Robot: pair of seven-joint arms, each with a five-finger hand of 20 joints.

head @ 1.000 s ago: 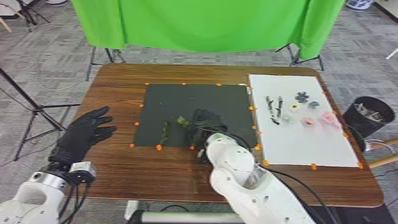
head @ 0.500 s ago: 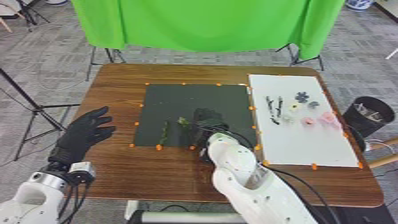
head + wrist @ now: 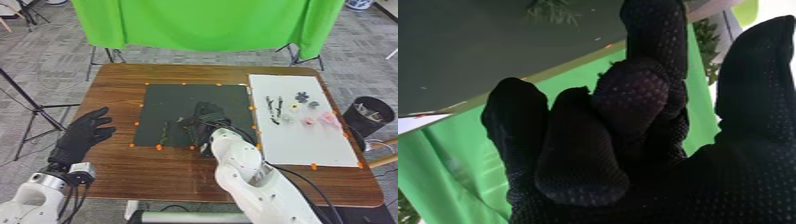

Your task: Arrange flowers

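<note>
Head view: left hand (image 3: 82, 131) at left, open, empty. Right hand (image 3: 211, 114) near centre, over dark mat (image 3: 178, 97); green stems (image 3: 164, 132) just beside. Flowers (image 3: 329, 118) on white sheet (image 3: 298, 145), right.

Right wrist view: right hand (image 3: 736, 175) closed, fingers curled in, thumb apart; can't tell if holding anything.

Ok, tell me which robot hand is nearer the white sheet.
Right. The right hand is over the dark mat, just left of the white sheet; the left hand is by the table's left edge, with the mat between it and the sheet.
</note>
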